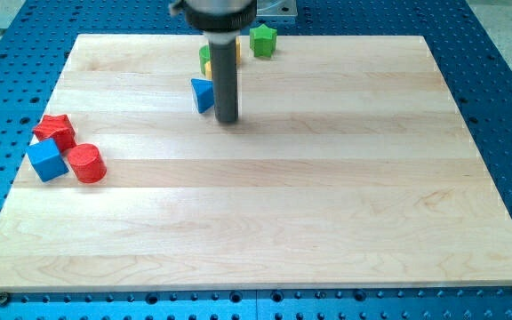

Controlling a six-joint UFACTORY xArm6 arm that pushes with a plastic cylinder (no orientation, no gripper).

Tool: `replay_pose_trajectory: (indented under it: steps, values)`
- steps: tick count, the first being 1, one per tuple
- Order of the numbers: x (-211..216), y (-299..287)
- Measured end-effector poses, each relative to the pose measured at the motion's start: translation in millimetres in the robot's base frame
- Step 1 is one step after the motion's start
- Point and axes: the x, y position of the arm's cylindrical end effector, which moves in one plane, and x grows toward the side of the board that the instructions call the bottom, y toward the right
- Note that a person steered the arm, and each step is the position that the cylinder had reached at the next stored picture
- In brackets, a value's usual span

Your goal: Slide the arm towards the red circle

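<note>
The red circle (86,164), a short red cylinder, lies near the view's left edge of the wooden board (265,222). A blue cube (47,160) touches its left side and a red star (55,130) sits just above the cube. My tip (228,119) is far to the right of the red circle and higher in the view, right beside a blue triangle (203,94) on its left.
A green star (262,39) lies near the board's top edge. A green block (204,55) and a yellow block (207,68) are partly hidden behind the rod. Blue perforated table surrounds the board.
</note>
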Motion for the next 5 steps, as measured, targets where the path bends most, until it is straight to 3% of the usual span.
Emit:
replay_pose_trajectory:
  steps: [1,2,3,5]
  values:
    - [110,-48]
    - [132,-137]
    - [116,-166]
    - [40,-118]
